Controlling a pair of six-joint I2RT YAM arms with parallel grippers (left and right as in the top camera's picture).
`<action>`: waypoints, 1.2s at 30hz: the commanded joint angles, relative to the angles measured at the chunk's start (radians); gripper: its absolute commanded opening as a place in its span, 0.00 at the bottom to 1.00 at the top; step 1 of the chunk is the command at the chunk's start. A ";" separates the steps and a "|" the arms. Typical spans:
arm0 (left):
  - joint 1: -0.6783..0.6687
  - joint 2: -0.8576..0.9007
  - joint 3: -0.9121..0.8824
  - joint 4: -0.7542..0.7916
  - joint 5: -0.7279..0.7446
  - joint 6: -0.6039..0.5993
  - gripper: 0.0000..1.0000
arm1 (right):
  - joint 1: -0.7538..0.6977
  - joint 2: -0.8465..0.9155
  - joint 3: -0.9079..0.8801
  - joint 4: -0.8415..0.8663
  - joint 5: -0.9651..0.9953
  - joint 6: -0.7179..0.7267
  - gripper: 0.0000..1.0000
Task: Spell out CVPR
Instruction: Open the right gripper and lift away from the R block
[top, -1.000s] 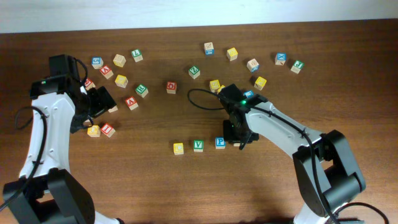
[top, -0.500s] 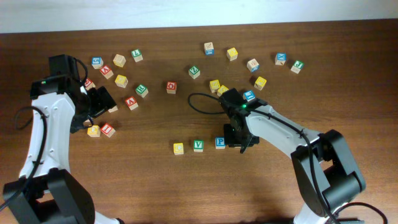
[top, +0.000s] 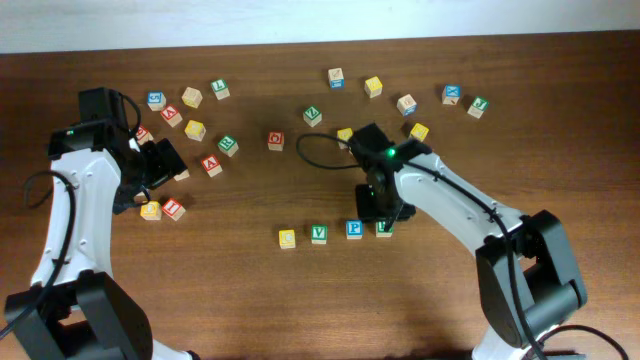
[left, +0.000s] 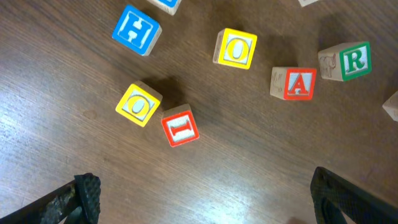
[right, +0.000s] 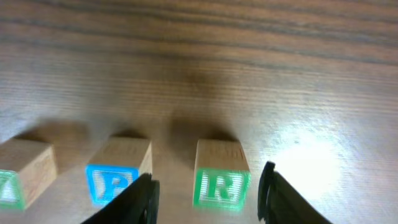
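Note:
A row of cubes stands at the table's front middle: the yellow-faced cube (top: 287, 238), the green V (top: 319, 234), the blue P (top: 354, 229) and the green R (top: 384, 229). In the right wrist view the R (right: 219, 180) sits upright just right of the P (right: 115, 180), with the V's edge (right: 18, 177) at far left. My right gripper (right: 208, 182) is open astride the R, with a gap on each side of it. My left gripper (left: 208, 199) is open over bare wood at the left.
Loose cubes lie near the left gripper: a green R (left: 354, 60), a red A (left: 294, 83), two yellow O cubes (left: 236, 48), a red I (left: 180, 127) and a blue H (left: 135, 30). More cubes are scattered along the back (top: 406, 104).
The right gripper has opened and let go of the green R, which now stands right of the P. The right arm has drawn back slightly. The left arm has not moved.

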 joint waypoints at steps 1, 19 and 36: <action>0.002 -0.013 0.010 0.002 -0.004 0.015 0.99 | -0.004 -0.007 0.124 -0.109 0.018 0.000 0.48; 0.002 -0.013 0.010 0.002 -0.004 0.015 0.99 | -0.409 -0.223 0.200 -0.431 0.167 0.006 0.88; 0.002 -0.013 0.010 0.002 -0.004 0.015 0.99 | -0.415 -0.222 -0.150 -0.061 0.010 0.011 0.57</action>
